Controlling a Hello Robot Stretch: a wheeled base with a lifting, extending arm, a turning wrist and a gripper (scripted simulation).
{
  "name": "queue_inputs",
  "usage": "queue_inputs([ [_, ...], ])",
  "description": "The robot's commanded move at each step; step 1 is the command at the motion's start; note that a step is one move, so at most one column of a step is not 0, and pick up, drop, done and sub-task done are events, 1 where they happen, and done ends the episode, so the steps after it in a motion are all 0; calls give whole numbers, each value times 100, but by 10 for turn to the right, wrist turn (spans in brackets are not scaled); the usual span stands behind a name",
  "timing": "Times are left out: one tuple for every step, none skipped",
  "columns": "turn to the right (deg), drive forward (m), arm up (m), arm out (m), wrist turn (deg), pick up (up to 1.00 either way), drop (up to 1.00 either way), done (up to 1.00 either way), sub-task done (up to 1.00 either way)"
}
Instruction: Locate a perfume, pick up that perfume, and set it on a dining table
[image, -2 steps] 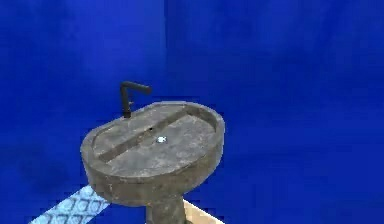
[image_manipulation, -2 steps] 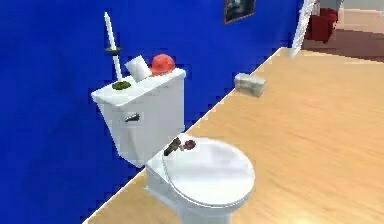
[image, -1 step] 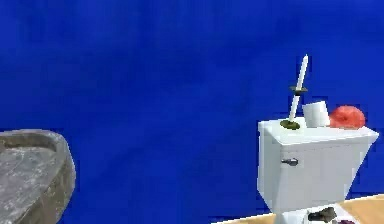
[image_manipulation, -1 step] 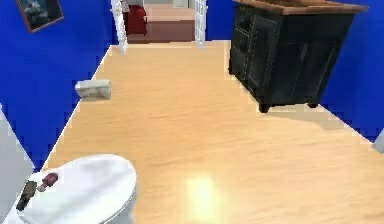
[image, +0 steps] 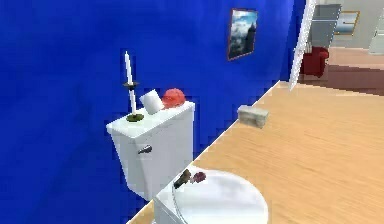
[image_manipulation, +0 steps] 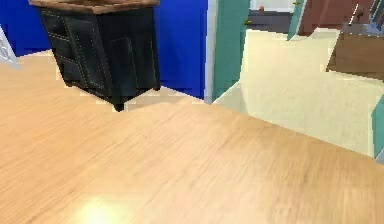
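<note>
Forward view: a white toilet (image: 165, 140) stands against a blue wall (image: 60, 60). On its tank I see 1 tall white candle (image: 127, 68), 1 white roll (image: 150, 100) and 1 red round thing (image: 175, 97). A small dark-and-red thing (image: 190, 180) lies on the lid. I can't tell which of these, if any, is the perfume. A grey box (image: 253, 116) sits on the floor by the wall. Arm side view: a dark cabinet (image_manipulation: 105, 50) on wood floor (image_manipulation: 150, 160). Jaws: I cannot tell their state.
</note>
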Motion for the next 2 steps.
queue_inputs([
  [0, 20, 0, 0, 0, 0, 0, 0, 0],
  [-450, 0, 0, 0, 0, 0, 0, 0, 0],
])
